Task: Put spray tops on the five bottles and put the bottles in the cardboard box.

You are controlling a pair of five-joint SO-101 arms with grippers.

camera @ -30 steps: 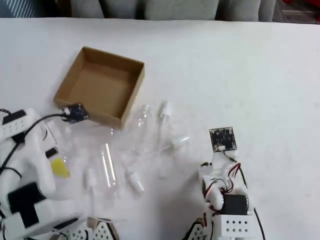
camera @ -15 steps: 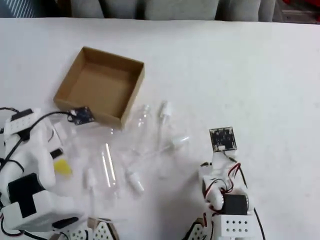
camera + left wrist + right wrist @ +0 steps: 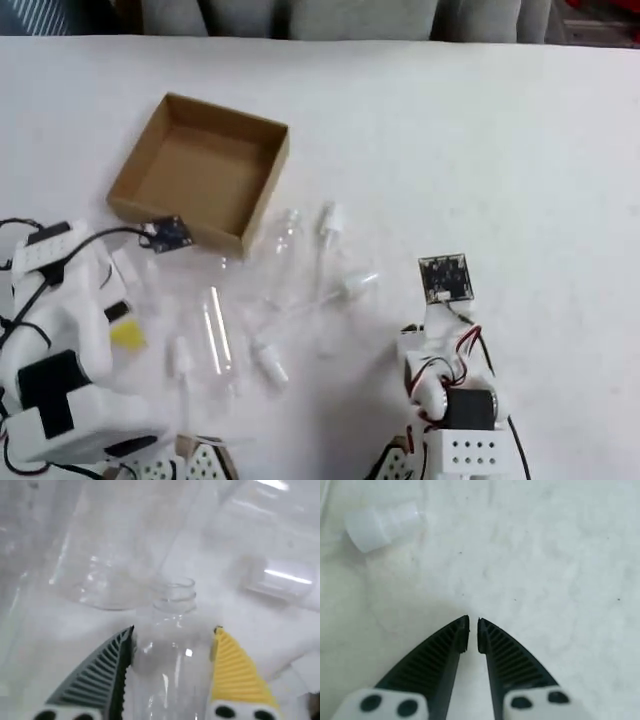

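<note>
A clear bottle with a bare threaded neck lies between the fingers of the left gripper. The grey finger and the yellow finger are spread as wide as the bottle's body, with their ribbed pads against its two sides. More clear plastic lies just beyond the neck.

From above, the left arm sits at the near left of the white table. Just to its right, other clear bottles lie loose on the table, one near and another farther away. White spray tops are scattered among them. The cardboard box stands open on the far left, beyond the bottles.

The right arm is at the near right, apart from the bottles. The black fingers of the right gripper are closed to a thin slit and hold nothing. They are just above bare table, with one spray top lying beyond them.
</note>
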